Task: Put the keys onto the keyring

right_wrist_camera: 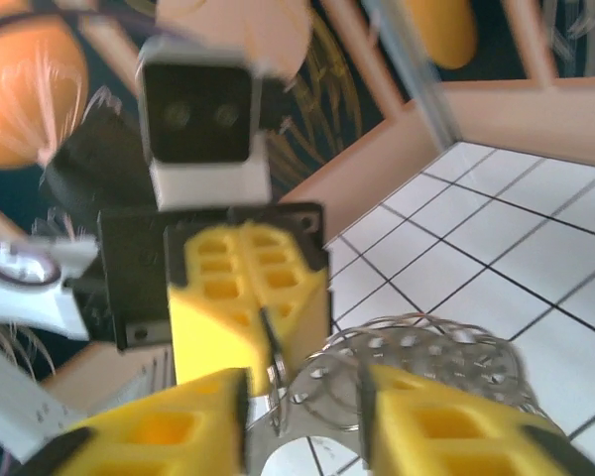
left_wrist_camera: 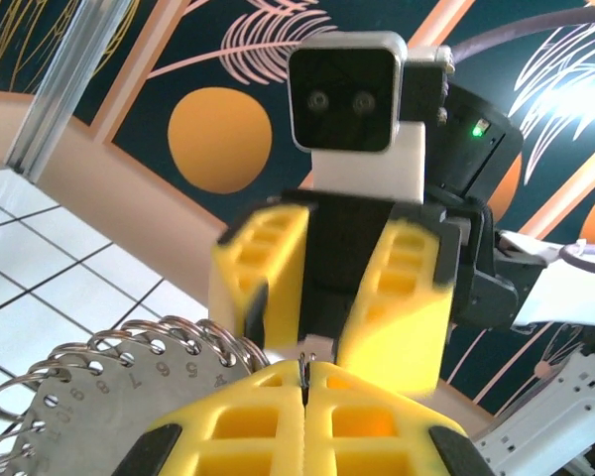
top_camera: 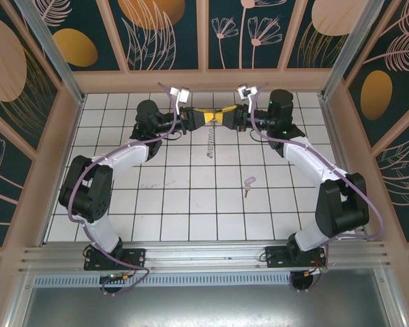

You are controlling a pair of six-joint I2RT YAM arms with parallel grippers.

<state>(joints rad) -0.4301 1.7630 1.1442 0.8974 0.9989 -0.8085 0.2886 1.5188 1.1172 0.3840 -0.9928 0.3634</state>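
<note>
We saw the two arms meet over the far middle of the desk (top_camera: 184, 204), their tips turned to each other. The left pincer (left_wrist_camera: 305, 392) was closed: its yellow fingers (left_wrist_camera: 268, 387) pressed together, and a thin edge of metal stood nipped between them. This metal belonged to the keyring (top_camera: 210, 143). In the top view the keyring hung down from the meeting point as a short chain-like strand; whether its lower end reached the tiles we could not tell. In the left wrist view we could read small numbers on its grey plate, with many wire rings along the rim. The right pincer (right_wrist_camera: 307, 426) was narrowly parted. Its two fingers stood on both sides of the keyring's end, and we could not tell whether they touched it. The key (top_camera: 249, 182), with a pale pink head, lay flat on the desk beside the right arm, well apart from the keyring and closer to the arm bases than both pincers.
</note>
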